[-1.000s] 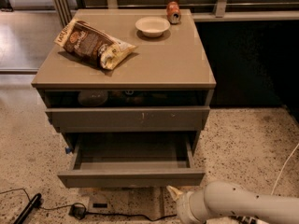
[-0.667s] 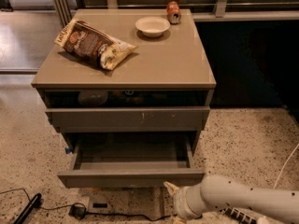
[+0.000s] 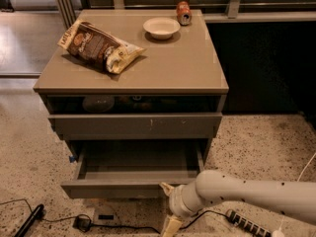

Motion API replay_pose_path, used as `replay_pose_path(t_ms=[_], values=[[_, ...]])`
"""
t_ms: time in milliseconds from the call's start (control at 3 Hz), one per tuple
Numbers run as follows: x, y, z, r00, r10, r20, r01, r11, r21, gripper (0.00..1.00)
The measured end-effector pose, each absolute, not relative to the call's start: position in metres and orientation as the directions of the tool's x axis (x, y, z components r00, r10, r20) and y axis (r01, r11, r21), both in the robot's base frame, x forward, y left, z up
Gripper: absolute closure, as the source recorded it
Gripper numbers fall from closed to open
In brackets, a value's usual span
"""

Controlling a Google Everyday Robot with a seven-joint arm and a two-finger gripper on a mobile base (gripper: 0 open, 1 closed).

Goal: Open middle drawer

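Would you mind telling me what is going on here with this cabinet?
A robot arm is working on the cabinet's middle drawer, which stands pulled well out, its grey inside showing. The claw is at the lower edge of the drawer's front, towards its right end, open and holding nothing.

The arm (image 3: 247, 194) has swung left, carrying the end effector (image 3: 166, 209) further along the lower edge of the open middle drawer's front, towards the middle. Its upper finger (image 3: 165, 187) now seems to touch the drawer's front.
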State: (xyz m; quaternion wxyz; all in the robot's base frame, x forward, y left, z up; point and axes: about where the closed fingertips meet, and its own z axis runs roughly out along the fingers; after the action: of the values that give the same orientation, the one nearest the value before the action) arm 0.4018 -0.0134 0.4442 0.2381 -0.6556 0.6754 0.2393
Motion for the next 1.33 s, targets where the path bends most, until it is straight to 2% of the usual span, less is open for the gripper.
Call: replay_pose_path(t_ms=[667,1333], values=[[0.408,-0.011,0.447,-0.025,-0.761,-0.649,-0.999,0.037,-0.005,0.00],[0.433,-0.023,0.485,0.054,-0.726,-0.685,-0.963,0.143,-0.227,0.00]])
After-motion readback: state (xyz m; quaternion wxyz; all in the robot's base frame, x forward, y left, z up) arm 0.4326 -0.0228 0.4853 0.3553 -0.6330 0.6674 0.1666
